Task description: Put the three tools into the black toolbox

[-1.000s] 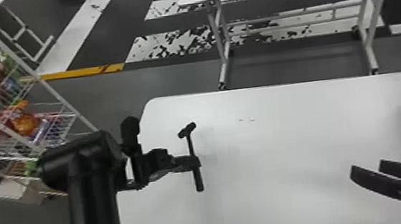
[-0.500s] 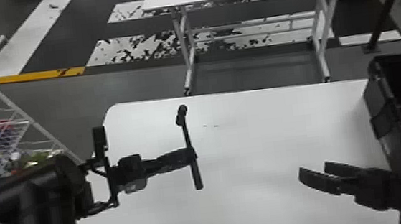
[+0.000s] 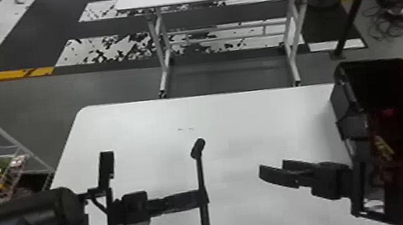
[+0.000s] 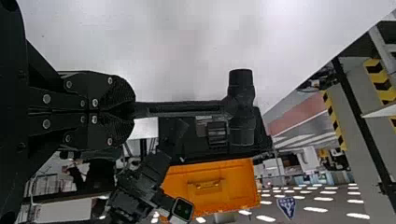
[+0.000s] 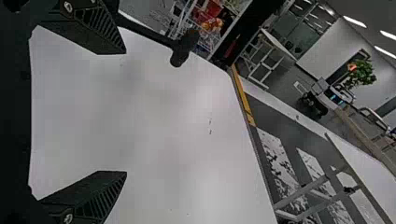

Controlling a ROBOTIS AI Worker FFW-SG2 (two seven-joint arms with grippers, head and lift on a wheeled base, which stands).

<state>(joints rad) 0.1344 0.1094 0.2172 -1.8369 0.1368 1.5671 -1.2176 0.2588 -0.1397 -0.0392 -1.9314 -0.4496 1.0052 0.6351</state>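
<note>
My left gripper [image 4: 127, 111], clamped on the hammer [image 4: 241, 107], and spread right gripper [image 5: 124, 112] have drawn closer. I'd expect a handover next.

Even, fairly bright indoor light falls on the white table [image 3: 248, 119], with a soft grey shadow beside the black toolbox [image 3: 349, 104] and faint grey patches on the bare top. Inside the toolbox, the head view sinks almost to black (a few dull reddish glints aside). Ceiling lamps [image 5: 355, 21] show as burnt-white strips in both wrist views. The hammer [image 3: 200, 172] reads as a near silhouette, and small highlights catch the screws of the left hand [image 3: 202, 196]. Fine detail looks smeared in the head view's background.
</note>
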